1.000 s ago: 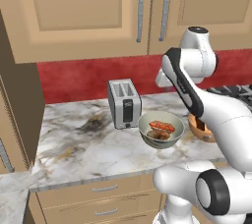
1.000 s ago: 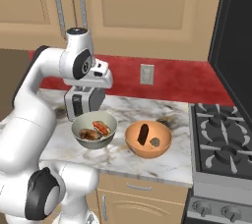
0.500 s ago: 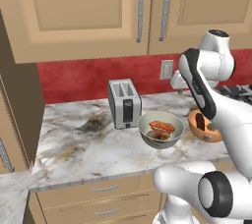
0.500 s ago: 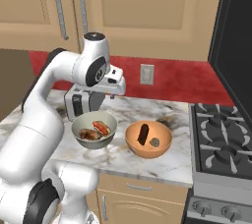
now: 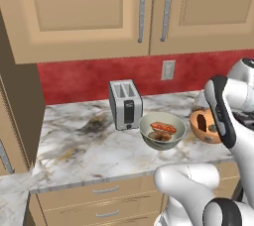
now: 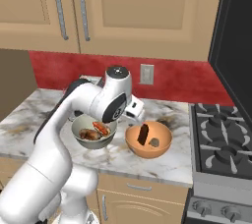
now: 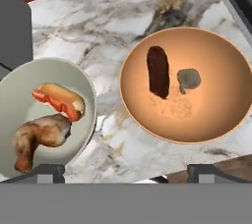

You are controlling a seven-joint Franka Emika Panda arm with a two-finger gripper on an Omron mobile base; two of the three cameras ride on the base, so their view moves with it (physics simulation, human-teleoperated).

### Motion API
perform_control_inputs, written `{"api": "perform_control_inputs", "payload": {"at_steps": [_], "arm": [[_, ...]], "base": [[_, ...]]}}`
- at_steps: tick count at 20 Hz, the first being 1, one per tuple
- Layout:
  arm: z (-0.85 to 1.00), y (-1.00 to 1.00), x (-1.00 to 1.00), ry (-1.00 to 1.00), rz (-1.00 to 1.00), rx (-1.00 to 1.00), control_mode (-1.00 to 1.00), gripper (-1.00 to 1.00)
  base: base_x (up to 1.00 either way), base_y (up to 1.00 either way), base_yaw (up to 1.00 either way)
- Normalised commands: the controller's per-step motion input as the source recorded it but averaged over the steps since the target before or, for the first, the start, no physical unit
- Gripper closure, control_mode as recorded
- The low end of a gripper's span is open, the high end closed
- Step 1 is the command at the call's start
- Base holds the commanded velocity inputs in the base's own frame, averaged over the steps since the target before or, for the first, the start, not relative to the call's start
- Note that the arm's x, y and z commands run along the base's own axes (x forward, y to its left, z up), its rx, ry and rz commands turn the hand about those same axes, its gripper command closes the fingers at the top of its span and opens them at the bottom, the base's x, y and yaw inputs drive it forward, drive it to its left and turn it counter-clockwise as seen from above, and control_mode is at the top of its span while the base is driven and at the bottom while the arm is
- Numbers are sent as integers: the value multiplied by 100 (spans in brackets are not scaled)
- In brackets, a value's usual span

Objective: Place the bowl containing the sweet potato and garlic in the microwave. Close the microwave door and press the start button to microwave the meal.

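Your spread fingers (image 7: 126,171) hover just left of the glossy orange-brown bowl (image 7: 216,115) near the marble counter's (image 7: 98,16) front edge.

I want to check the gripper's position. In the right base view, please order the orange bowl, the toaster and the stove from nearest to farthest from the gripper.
1. The orange bowl: just right of the gripper, at the counter's front.
2. The toaster: to the left, at the red wall, mostly hidden behind the arm.
3. The stove: far right, past the counter's end.
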Motion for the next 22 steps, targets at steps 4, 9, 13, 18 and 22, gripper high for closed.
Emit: {"api": "perform_control_inputs", "payload": {"at_steps": [4, 9, 13, 18, 22], "arm": [[-58, -67, -37, 0, -39, 3, -100, -100], [-21, -55, -6, 0, -31, 16, -100, -100], [-10, -62, 0, 0, -16, 26, -100, -100], [-27, -55, 8, 0, -9, 25, -100, -100], [-36, -21, 15, 0, -5, 16, -100, -100]], "base": [[0, 0, 0], [0, 0, 0], [0, 0, 0], [0, 0, 0], [0, 0, 0]]}}
